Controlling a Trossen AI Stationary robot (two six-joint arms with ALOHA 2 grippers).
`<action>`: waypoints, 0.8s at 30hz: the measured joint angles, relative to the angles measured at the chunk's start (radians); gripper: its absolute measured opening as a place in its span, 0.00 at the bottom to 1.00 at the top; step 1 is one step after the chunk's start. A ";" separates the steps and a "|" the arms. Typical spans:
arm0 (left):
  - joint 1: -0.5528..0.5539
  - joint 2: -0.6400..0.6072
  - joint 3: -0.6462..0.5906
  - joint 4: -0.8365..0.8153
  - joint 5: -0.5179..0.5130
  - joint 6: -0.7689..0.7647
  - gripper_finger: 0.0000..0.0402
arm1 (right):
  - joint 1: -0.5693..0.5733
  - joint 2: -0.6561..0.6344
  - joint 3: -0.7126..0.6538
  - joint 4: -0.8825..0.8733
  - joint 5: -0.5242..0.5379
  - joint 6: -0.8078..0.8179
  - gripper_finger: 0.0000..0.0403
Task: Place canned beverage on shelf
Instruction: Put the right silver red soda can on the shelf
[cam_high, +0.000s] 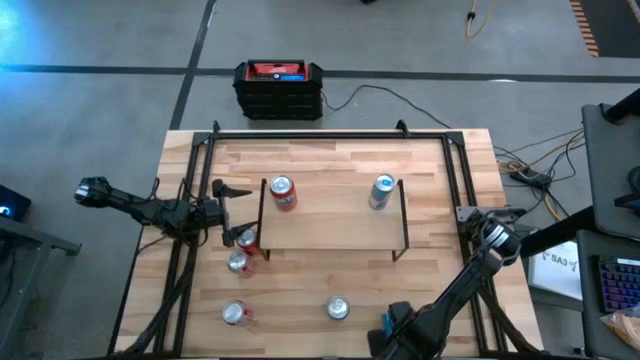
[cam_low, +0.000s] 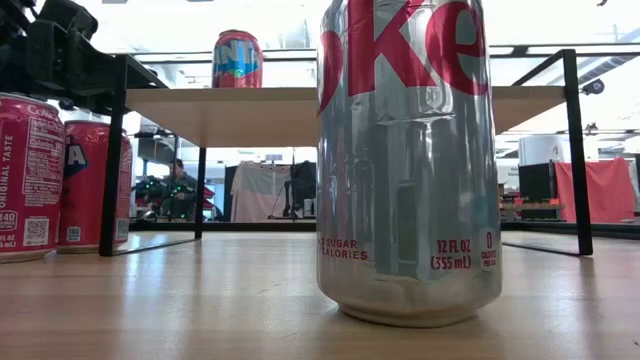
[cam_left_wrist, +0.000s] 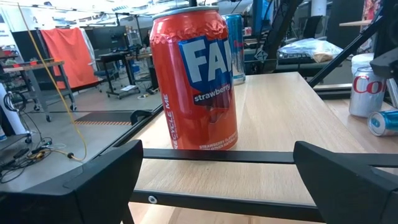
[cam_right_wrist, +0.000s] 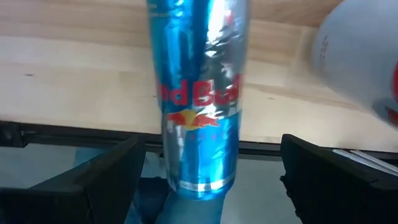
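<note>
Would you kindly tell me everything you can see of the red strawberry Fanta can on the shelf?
The Fanta can is red, thin dented metal by the look, with a blue logo and "strawberry" lettering. It stands upright near the left back corner of the light-wood shelf. Only the board touches it; the open left tool sits just off the shelf's left edge.

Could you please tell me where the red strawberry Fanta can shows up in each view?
High view: Fanta can at the upper-left corner of the shelf.
Low view: upper left, atop the shelf.
Left wrist view: centre, close up.
Right wrist view: not in it.
Shared landmark: the shelf board beneath it.
</note>
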 joint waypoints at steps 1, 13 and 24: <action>0.000 0.000 0.000 0.000 0.000 0.000 1.00 | 0.000 0.002 0.000 0.009 0.001 0.000 0.89; 0.000 0.000 0.000 0.000 0.000 0.000 1.00 | -0.005 0.030 0.003 0.001 -0.003 0.015 0.89; 0.000 0.000 0.000 0.000 0.000 0.000 1.00 | -0.022 0.025 0.003 0.002 0.000 0.023 0.89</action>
